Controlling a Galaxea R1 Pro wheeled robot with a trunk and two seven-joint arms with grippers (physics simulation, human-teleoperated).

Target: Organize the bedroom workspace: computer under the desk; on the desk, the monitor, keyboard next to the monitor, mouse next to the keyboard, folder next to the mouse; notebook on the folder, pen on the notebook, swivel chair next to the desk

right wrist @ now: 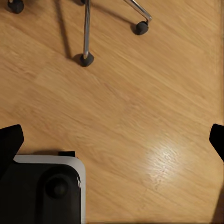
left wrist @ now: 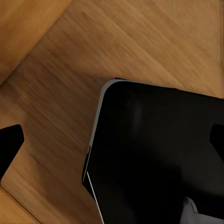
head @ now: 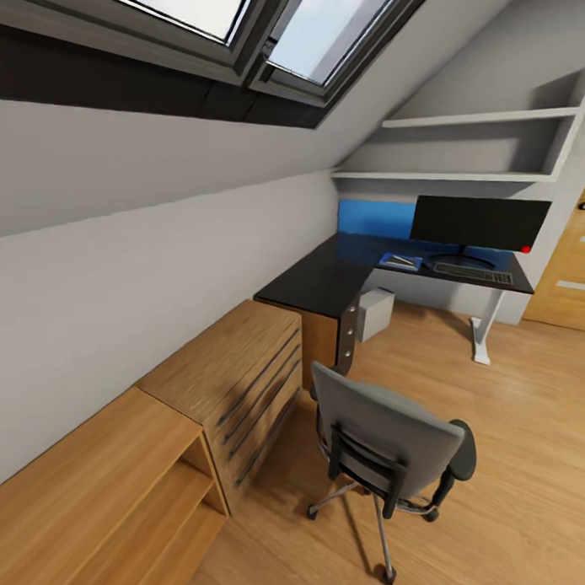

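Observation:
The desk (head: 326, 279) with its black L-shaped top stands in the far corner. On it the wide black monitor (head: 480, 223) stands upright, with the slim keyboard (head: 473, 273) in front of it. The blue notebook (head: 401, 261) lies left of the keyboard; I cannot tell what the small mark on it is. Under the desk sits the pale computer (head: 376, 313). The swivel chair (head: 386, 445) stands on the floor near me, its back towards me and hiding the seat; its chrome legs and castors (right wrist: 86, 59) show in the right wrist view. Both my left gripper (left wrist: 112, 140) and my right gripper (right wrist: 113, 140) are open and empty above the floor. The mouse, folder and pen cannot be made out.
A light wooden dresser (head: 236, 370) and a low shelf unit (head: 105, 493) line the left wall under the sloped ceiling. White wall shelves (head: 473, 147) hang above the desk. A wooden door (head: 574, 274) is at the far right. My black base (left wrist: 158, 154) is below the left gripper.

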